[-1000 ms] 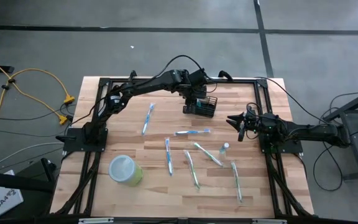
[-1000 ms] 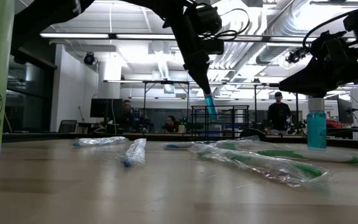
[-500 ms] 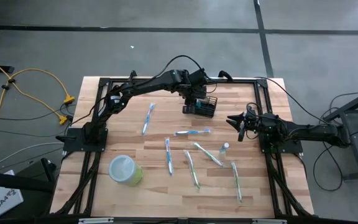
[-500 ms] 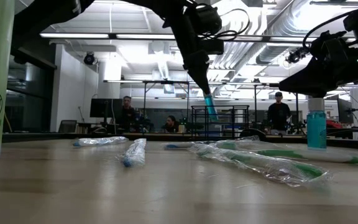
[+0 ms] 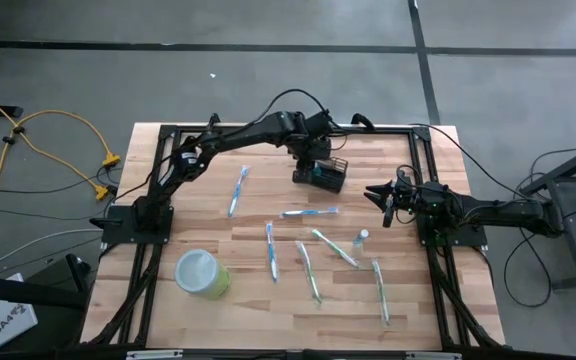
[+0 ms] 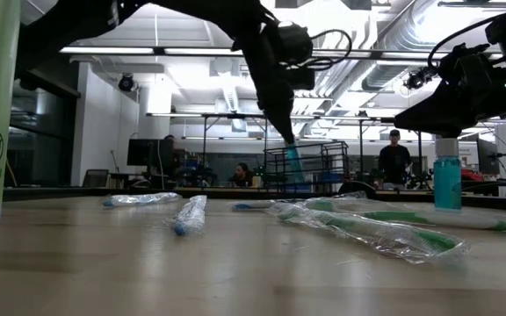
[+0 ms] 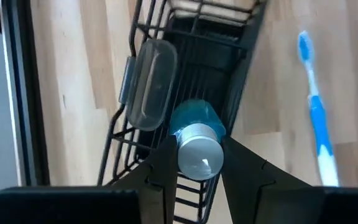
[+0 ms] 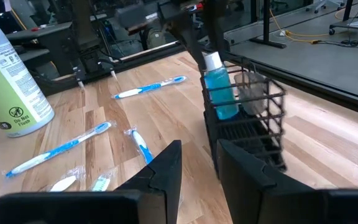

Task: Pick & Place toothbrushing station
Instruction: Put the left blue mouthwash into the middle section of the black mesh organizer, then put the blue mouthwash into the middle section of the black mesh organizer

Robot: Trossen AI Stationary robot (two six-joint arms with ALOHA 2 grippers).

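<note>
Six toothbrushes (image 5: 313,212) — wooden table (image 5: 258,265) — lab behind.

Black mesh basket (image 5: 326,173), blue bottle (image 7: 194,127), light-green cup (image 5: 202,273).

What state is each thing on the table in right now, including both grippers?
Left gripper: shut on the blue bottle.
Blue bottle: capped, upright inside the basket.
Black wire basket: tilted, holding the bottle and a clear case.
Right gripper: open, holding nothing, by the table's right edge.
Small blue bottle: standing, capped.
Green canister: standing upright.
Toothbrush: lying flat, wrapped.
</note>
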